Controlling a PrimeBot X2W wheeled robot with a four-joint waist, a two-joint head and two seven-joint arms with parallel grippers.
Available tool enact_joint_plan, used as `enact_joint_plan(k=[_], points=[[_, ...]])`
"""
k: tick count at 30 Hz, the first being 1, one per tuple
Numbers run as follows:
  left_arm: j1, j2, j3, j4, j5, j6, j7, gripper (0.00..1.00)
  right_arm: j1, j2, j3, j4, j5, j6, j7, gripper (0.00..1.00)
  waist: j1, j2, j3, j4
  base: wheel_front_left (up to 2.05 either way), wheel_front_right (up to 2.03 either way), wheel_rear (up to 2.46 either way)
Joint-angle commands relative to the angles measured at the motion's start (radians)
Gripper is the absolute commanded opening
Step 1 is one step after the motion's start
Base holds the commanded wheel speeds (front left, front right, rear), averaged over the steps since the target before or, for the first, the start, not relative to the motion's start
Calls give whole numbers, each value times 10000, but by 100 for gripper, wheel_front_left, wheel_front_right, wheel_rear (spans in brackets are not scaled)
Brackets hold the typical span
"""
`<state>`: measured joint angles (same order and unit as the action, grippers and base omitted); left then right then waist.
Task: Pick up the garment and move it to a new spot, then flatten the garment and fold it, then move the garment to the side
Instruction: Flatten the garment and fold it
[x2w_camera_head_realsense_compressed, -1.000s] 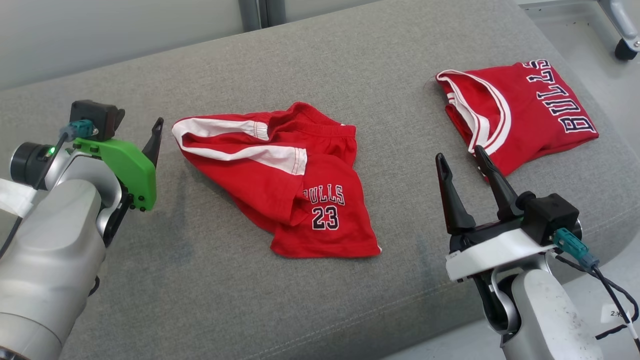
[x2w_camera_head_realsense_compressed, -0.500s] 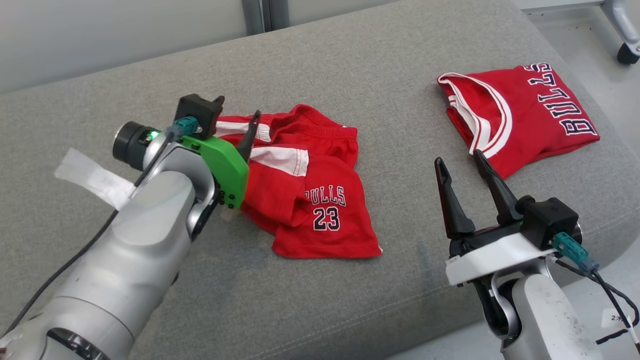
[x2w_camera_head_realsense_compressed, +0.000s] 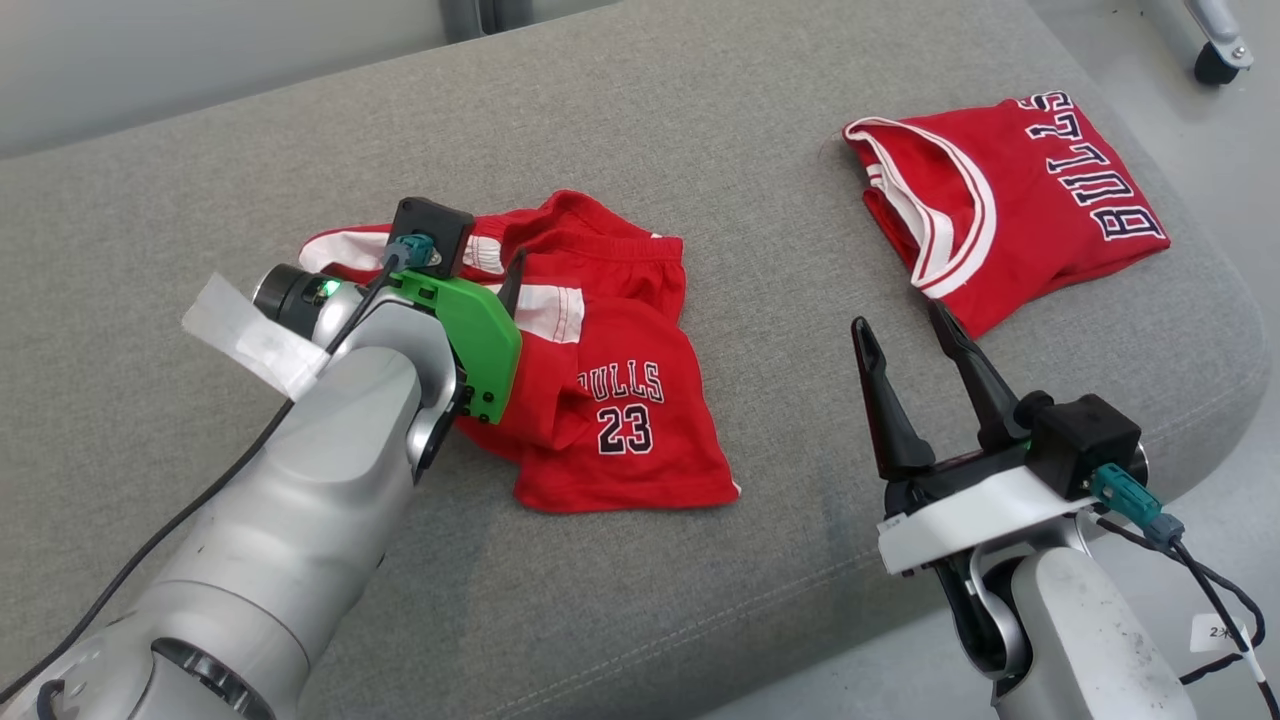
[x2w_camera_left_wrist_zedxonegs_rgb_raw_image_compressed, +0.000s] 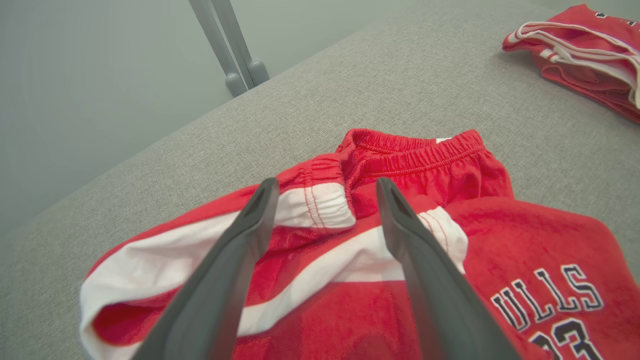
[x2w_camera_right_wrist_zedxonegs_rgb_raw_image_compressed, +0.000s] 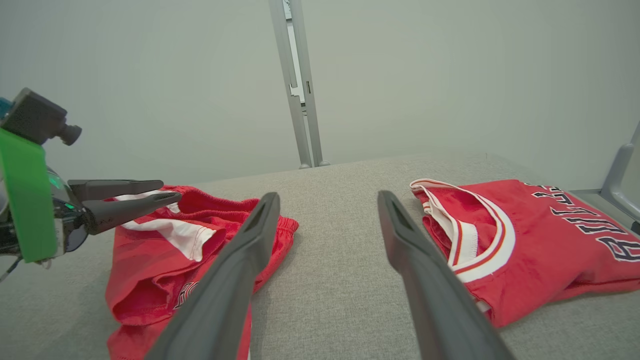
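A wide grey cushion (x2w_camera_head_realsense_compressed: 700, 130) lies under both arms. On it, the red shorts (x2w_camera_head_realsense_compressed: 640, 300) lie crumpled directly below and ahead of the left gripper (x2w_camera_left_wrist_zedxonegs_rgb_raw_image_compressed: 327, 186). In the left wrist view their white side stripe (x2w_camera_left_wrist_zedxonegs_rgb_raw_image_compressed: 360, 260) shows between its 2 fingers. The elastic waistband (x2w_camera_left_wrist_zedxonegs_rgb_raw_image_compressed: 415, 155) is just beyond the tips, and the print "BULLS 23" (x2w_camera_head_realsense_compressed: 622, 405) is at its right side. This gripper has its fingers spread apart and grips nothing; I cannot tell if the tips touch the cloth. A folded red jersey (x2w_camera_head_realsense_compressed: 1030, 230) with the word "BULLS" lies ahead of the right gripper (x2w_camera_head_realsense_compressed: 899, 317) and a little to its right, near the tips but apart. The right gripper is also spread and empty, above bare cushion, with the shorts to its left.
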<state>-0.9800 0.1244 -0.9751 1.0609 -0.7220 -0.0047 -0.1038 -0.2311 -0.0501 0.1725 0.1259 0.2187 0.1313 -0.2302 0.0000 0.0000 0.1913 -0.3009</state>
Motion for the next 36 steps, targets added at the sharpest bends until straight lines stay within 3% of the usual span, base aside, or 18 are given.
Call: enact_joint_plan(k=[1,9,15,16,17,19,20,21,26,36], points=[[-195,-33,-44,114,2,-23,21,100,-86,-8,8,26,40,-12,-34,100,0,0,105,-105,0,0,0],[-758,-232,-536,1093,517,368,235,100,-196,-7,196,182,101,-12,-104,100,0,0,178,-398,0,0,0],[-880,-306,-749,1743,575,582,1011,100,-214,-8,371,313,163,-12,-145,100,0,0,112,-604,0,0,0],[-888,-310,-734,1805,537,636,1089,79,-211,-8,387,327,166,-12,-156,100,0,0,105,-627,0,0,0],[-887,-317,-755,1859,533,692,1180,49,-203,-7,398,345,175,-12,-161,100,0,0,97,-645,0,0,0],[-866,-323,-749,1934,498,794,1297,26,-173,-7,402,375,183,-12,-182,100,0,0,76,-663,0,0,0],[-846,-305,-771,1964,518,819,1330,4,-157,-7,400,391,185,-10,-181,100,0,0,65,-668,0,0,0],[-810,-281,-778,1993,512,875,1358,0,-142,-7,393,410,178,-12,-189,100,0,0,51,-668,0,0,0],[-633,-308,-663,2041,319,873,1152,0,-71,-7,319,440,131,-10,-204,100,0,0,-47,-566,0,0,0],[-659,-639,299,1405,-738,936,-222,0,91,-8,341,419,31,-12,-116,100,0,0,-438,50,0,0,0]])
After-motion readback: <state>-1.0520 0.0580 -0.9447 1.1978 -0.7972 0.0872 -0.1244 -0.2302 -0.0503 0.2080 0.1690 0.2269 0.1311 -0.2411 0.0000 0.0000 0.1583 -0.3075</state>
